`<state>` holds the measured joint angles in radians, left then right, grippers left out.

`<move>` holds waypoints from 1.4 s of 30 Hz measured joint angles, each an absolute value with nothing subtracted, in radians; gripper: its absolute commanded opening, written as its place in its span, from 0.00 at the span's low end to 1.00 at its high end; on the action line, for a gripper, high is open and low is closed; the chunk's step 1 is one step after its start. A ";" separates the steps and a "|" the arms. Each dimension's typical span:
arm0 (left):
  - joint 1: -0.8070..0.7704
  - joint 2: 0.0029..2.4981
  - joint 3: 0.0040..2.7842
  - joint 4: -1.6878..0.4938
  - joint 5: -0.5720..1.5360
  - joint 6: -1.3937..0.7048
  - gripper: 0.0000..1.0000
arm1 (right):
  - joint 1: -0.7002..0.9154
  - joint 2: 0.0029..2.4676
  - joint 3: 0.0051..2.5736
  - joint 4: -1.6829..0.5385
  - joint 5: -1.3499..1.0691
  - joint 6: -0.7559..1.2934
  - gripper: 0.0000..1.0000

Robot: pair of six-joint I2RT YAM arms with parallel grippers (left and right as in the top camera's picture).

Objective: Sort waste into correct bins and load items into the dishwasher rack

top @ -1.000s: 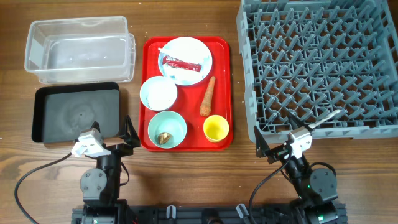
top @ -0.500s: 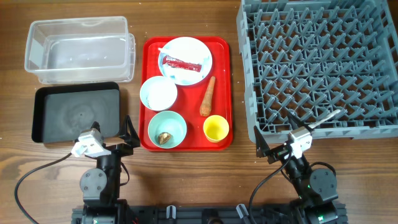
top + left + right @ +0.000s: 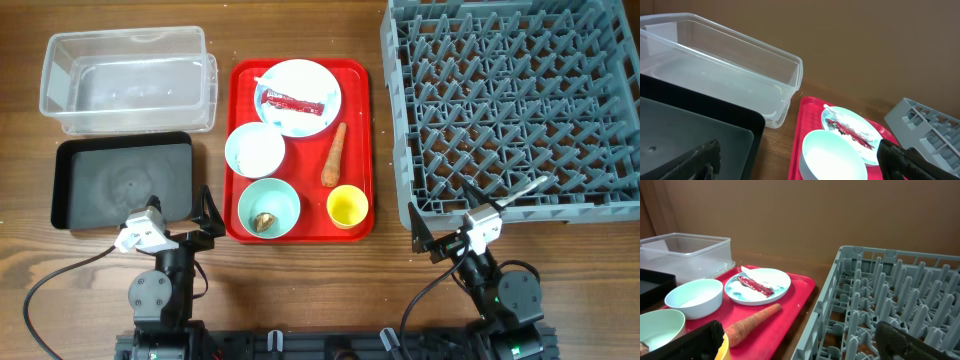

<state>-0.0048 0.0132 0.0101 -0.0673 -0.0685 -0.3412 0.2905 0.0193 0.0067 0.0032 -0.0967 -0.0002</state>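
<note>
On the red tray (image 3: pixel 355 120) a pale blue plate (image 3: pixel 310 80) holds a red wrapper (image 3: pixel 292 103) and white tissue (image 3: pixel 300 123). A pale bowl (image 3: pixel 255 150) holds rice-like grains. A mint bowl (image 3: pixel 268 205) holds a brown scrap (image 3: pixel 264 220). An orange carrot (image 3: pixel 335 155) and a yellow cup (image 3: pixel 347 206) lie at the tray's right. The clear tub (image 3: pixel 125 78) and black tray (image 3: pixel 120 182) sit left; the grey rack (image 3: pixel 515 110) sits right. My left gripper (image 3: pixel 172 230) and right gripper (image 3: pixel 458 240) are open and empty near the front edge.
The left wrist view shows the tub (image 3: pixel 715 70), the black tray (image 3: pixel 690 130) and the rice bowl (image 3: pixel 832 157) ahead. The right wrist view shows the carrot (image 3: pixel 752 322) and the rack's near wall (image 3: pixel 815 325).
</note>
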 measured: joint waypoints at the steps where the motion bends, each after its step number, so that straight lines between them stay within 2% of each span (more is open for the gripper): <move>1: -0.005 0.013 0.010 -0.067 -0.068 -0.341 1.00 | 0.291 0.019 0.007 0.003 -0.097 0.000 1.00; 20: -0.005 0.013 0.010 -0.067 -0.068 -0.341 1.00 | 0.291 0.019 0.007 0.008 -0.101 0.057 1.00; 24: -0.005 0.013 0.010 -0.048 0.000 -0.341 1.00 | 0.290 0.020 0.008 0.065 -0.136 0.068 1.00; 28: -0.005 0.014 0.036 -0.053 0.082 -0.342 1.00 | 0.290 0.032 0.097 0.061 -0.161 0.068 1.00; 31: -0.005 0.020 0.150 -0.135 0.098 -0.345 1.00 | 0.290 0.134 0.214 0.053 -0.196 0.068 1.00; 34: -0.005 0.101 0.299 -0.263 0.104 -0.345 1.00 | 0.291 0.292 0.347 0.036 -0.242 0.068 1.00; 37: -0.005 0.329 0.489 -0.364 0.104 -0.345 1.00 | 0.291 0.519 0.552 -0.046 -0.320 0.072 1.00; 42: -0.005 0.767 0.894 -0.697 0.104 -0.345 1.00 | 0.289 0.796 0.908 -0.416 -0.379 0.073 1.00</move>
